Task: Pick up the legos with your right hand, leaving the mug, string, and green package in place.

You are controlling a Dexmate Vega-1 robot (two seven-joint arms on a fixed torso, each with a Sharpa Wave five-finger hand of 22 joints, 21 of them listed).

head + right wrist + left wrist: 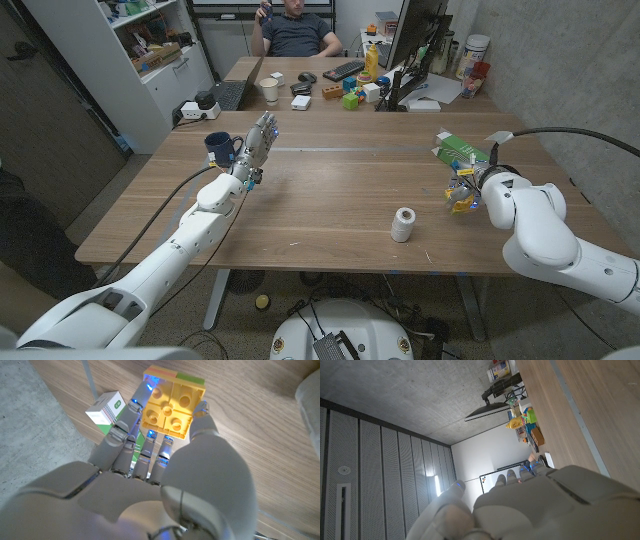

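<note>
yellow lego bricks [169, 412], topped with an orange and a green one, sit pinched in your right hand [466, 186], and the wrist view shows the stack caught between fingertips [141, 391] and thumb rather than seated in the palm. in the head view the legos [459, 202] look just clear of the wooden table [330, 190], though it is hard to say for certain. the green package [458, 150] lies just beside that hand on its far side, and one finger seems to pass over its edge, so lifting on a slant could drag it; rise straight up. a shallow pinch like this may let the stack twist out or split between bricks if you swing fast. the spool of string [403, 224] stands near the hand, towards the table's middle, so don't sweep that way. your left hand [258, 144] hangs open, fingers straight, right beside the blue mug [220, 147]; any drift towards it could knock it.
</note>
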